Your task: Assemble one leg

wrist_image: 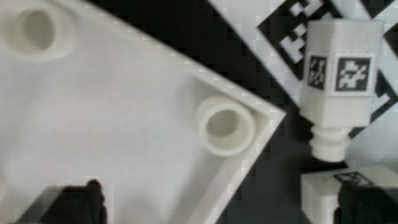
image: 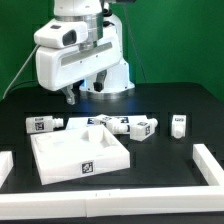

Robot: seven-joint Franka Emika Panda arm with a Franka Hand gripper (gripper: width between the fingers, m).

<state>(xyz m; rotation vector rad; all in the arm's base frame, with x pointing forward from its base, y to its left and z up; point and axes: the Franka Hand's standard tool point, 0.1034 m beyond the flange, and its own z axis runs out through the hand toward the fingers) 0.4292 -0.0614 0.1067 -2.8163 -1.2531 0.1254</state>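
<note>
Tray [image: 62, 152] sits on the table [image: 190, 100]. The legs lie outside it, past its far edge, e.g. spare leg [image: 42, 123]. Wrist view: the leg [wrist_image: 338, 78] lies tag-up just beside a tray corner, both ends inside the frame. Claw [image: 70, 97] hangs above the table behind the tray. Both blurred dark fingers show, so can tell it is spread.

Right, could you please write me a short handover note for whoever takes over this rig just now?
Gripper: hovers above the table beyond the tray, nothing visibly held; it is open.
Legs: all loose on the table, one at the exterior view's left, others just beyond the tray, one at the right.
Done: no leg fitted to the tray.
Left: grasp a leg and fit it at a tray corner hole.
</note>
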